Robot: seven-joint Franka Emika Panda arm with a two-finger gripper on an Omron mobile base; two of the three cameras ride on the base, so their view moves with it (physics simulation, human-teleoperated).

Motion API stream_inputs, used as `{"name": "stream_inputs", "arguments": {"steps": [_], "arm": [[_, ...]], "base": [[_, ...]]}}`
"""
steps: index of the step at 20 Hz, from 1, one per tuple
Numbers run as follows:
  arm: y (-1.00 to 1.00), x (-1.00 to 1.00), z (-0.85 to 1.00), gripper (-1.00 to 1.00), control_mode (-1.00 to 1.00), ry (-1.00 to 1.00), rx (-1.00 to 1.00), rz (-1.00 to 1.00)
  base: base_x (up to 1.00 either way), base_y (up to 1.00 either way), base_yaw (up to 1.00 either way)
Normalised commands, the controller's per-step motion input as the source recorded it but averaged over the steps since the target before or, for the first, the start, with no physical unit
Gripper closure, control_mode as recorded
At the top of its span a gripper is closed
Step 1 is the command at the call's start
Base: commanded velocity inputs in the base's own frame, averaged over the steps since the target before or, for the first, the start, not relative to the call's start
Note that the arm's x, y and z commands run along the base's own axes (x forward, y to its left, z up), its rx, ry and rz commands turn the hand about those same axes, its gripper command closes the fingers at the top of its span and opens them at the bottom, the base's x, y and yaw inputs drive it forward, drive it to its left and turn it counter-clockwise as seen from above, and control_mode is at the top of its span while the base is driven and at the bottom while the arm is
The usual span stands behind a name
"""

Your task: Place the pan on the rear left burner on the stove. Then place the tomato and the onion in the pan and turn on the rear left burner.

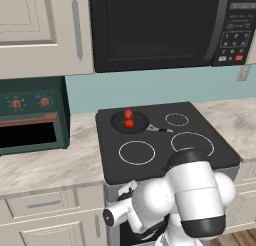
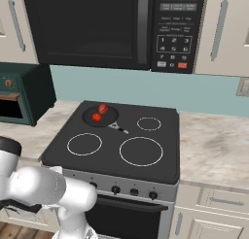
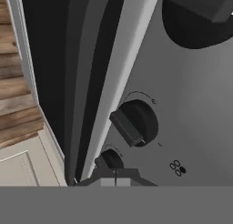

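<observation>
The black pan [image 1: 136,124] [image 2: 108,117] sits over the rear left burner of the stove [image 1: 155,162] [image 2: 109,158], its handle [image 1: 161,129] pointing right. Two red round things lie inside it. The brighter, orange-red one looks like the tomato [image 1: 129,123] [image 2: 97,117]. The deeper red one behind it looks like the onion [image 1: 128,113] [image 2: 103,108]. The burner's ring is hidden under the pan. My gripper [image 3: 115,176] is shut, low down and close against the stove's silver front panel [image 3: 191,109]. Its tips sit just below a small black knob [image 3: 109,159], and a larger knob [image 3: 135,123] is farther along.
A dark green countertop oven [image 1: 30,117] stands left of the stove, and a black microwave [image 1: 160,27] hangs above. My arm [image 1: 192,195] folds down before the stove front. Three white rings [image 1: 136,152] show on the glass. Marble counters flank both sides.
</observation>
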Motion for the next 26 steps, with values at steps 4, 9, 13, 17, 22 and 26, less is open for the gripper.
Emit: {"name": "stream_inputs", "arguments": {"steps": [4,9,13,17,22,26], "arm": [[-0.03,0.1,-0.08,1.0,-1.0,-0.03,-0.15,0.0],[0.0,0.13,-0.16,1.0,-1.0,-0.03,-0.15,0.0],[0.0,0.07,-0.21,1.0,-1.0,0.0,-0.05,0.0],[0.02,0.0,-0.11,1.0,-1.0,0.0,0.0,0.02],[0.05,0.0,0.0,1.0,-1.0,0.0,0.0,0.01],[0.0,0.1,0.0,1.0,-1.0,0.0,0.0,0.01]], "base": [[0.0,0.0,0.0],[0.0,0.0,0.0],[0.0,0.0,0.0],[0.0,0.0,0.0],[0.0,0.0,0.0],[0.0,0.0,0.0]]}}
